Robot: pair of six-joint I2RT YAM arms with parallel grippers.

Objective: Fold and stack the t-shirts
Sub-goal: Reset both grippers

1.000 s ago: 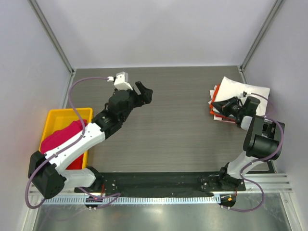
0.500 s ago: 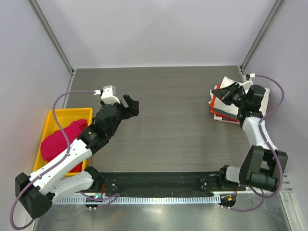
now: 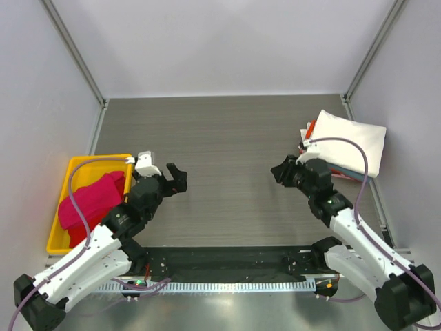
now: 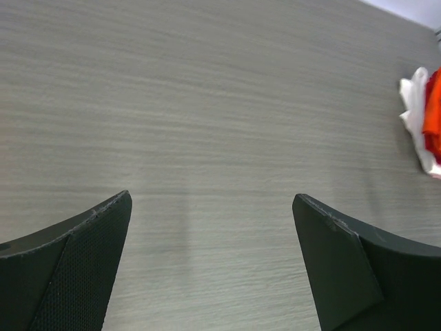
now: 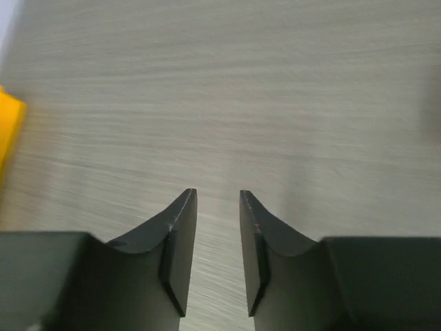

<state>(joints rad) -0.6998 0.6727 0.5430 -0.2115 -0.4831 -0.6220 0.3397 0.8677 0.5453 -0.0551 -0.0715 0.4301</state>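
Observation:
A folded stack of t-shirts sits at the back right, with a cream-white shirt [image 3: 350,140] on top and orange and red edges [image 3: 309,131] showing beneath it. A magenta t-shirt [image 3: 93,198] lies crumpled in the yellow bin [image 3: 89,160]. My left gripper [image 3: 176,178] [image 4: 210,200] hovers over bare table beside the bin, wide open and empty. My right gripper [image 3: 280,171] [image 5: 217,194] hangs over bare table left of the stack. A narrow gap separates its fingers and nothing is between them. The left wrist view catches the stack's white edge [image 4: 413,103] at far right.
The dark wood-grain table [image 3: 234,138] is walled on the left, back and right. The bin stands against the left edge, and its corner [image 5: 8,131] shows in the right wrist view. A black rail [image 3: 227,261] runs along the near edge between the arm bases.
Both arms have drawn back toward the near edge. The right gripper came off the stack and its jaws parted. The left gripper swung back toward the bin and opened wider.

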